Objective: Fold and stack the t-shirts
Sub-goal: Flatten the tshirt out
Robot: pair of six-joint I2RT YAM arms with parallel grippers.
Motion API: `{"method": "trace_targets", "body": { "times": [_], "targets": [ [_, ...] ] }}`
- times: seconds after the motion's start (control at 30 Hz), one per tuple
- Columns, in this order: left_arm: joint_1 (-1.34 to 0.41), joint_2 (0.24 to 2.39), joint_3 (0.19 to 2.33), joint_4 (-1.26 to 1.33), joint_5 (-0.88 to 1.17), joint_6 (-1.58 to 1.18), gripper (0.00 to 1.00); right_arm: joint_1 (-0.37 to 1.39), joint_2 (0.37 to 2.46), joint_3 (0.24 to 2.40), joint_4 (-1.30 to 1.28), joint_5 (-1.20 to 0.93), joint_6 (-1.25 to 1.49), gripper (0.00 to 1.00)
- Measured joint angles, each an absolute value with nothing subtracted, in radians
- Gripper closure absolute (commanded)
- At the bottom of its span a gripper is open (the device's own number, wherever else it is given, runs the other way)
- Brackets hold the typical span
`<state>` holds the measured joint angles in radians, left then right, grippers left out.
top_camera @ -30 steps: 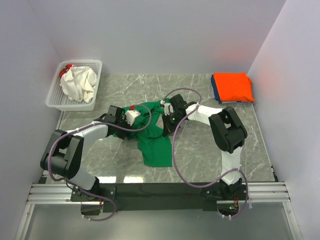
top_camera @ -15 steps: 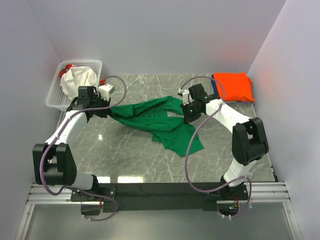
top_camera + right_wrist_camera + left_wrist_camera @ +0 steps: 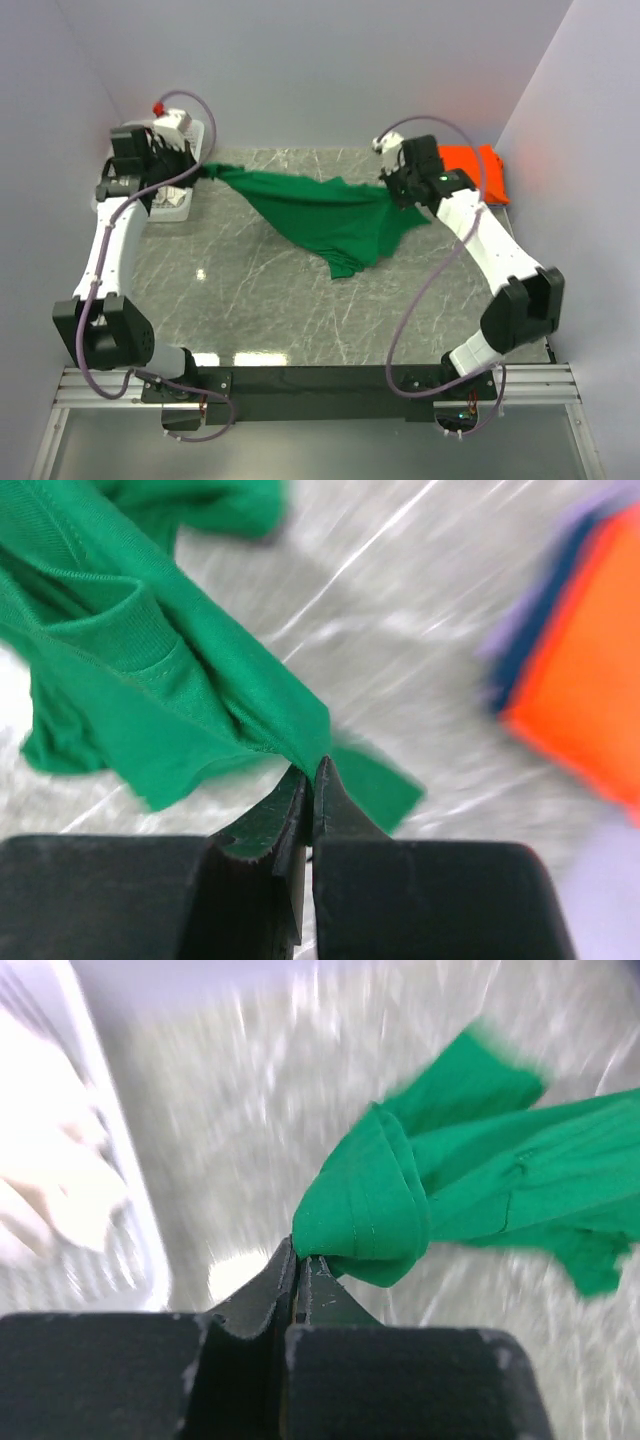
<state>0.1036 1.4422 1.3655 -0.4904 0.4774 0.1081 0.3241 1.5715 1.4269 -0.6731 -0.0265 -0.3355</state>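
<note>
Compared to a second back, both arms have swung out and away from each other. The left gripper (image 3: 205, 172) went from mid-table up to the corner by the white lattice basket (image 3: 180, 205), and the right gripper (image 3: 396, 190) slid over toward the folded pile. The dark green t-shirt (image 3: 320, 210) was a crumpled lump between them and is now pulled out into one long span.

Both sets of jaws are pinched tight on it, no gap showing. The left one has a bunched-up fold of hem or sleeve, and the right one has a thin edge next to a ribbed seam. The shirt hangs stretched between the two, and its lowest corner dips toward the marble table (image 3: 260, 300). I can't tell if it's actually touching.

Progress looks like roughly halfway to me. The orange t-shirt (image 3: 478, 165) is folded and sitting on the blue one (image 3: 520, 650) in the far right corner, so those two seem done. The green one is only being spread out, with no folds yet. The blurry pale cloth (image 3: 55, 1200) in the basket looks like the cream-white shirt waiting its turn.
</note>
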Motion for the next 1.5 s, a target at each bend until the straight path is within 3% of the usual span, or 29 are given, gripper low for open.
{"method": "trace_targets", "body": {
  "times": [0.2, 0.6, 0.77, 1.0, 1.27, 1.33, 1.4, 1.5],
  "targets": [
    [0.109, 1.301, 1.467, -0.444, 0.485, 0.049, 0.99, 0.322, 1.372, 1.559, -0.651, 0.066, -0.413, 1.0],
    [0.108, 0.699, 1.47, -0.358, 0.474, -0.042, 0.99, 0.337, 0.845, 1.59, -0.627, 0.118, -0.526, 1.0],
    [0.108, 0.612, 1.526, -0.366, 0.479, -0.064, 0.99, 0.338, 0.705, 1.665, -0.62, 0.092, -0.562, 1.0],
    [0.108, 0.659, 1.485, -0.432, 0.478, -0.099, 0.99, 0.338, 0.751, 1.609, -0.561, 0.088, -0.645, 1.0],
    [0.109, 0.896, 1.145, -0.433, 0.408, -0.118, 0.99, 0.352, 1.112, 1.267, -0.36, 0.082, -0.733, 1.0],
    [0.11, 1.013, 1.063, -0.424, 0.386, -0.128, 0.99, 0.365, 1.251, 1.238, -0.331, 0.077, -0.738, 0.93],
    [0.11, 1.152, 1.013, -0.381, 0.358, -0.145, 0.98, 0.375, 1.409, 1.258, -0.288, 0.075, -0.733, 0.66],
    [0.11, 1.405, 1.061, -0.347, 0.3, -0.157, 0.73, 0.387, 1.743, 1.498, -0.3, 0.099, -0.706, 0.41]
  ]
}}
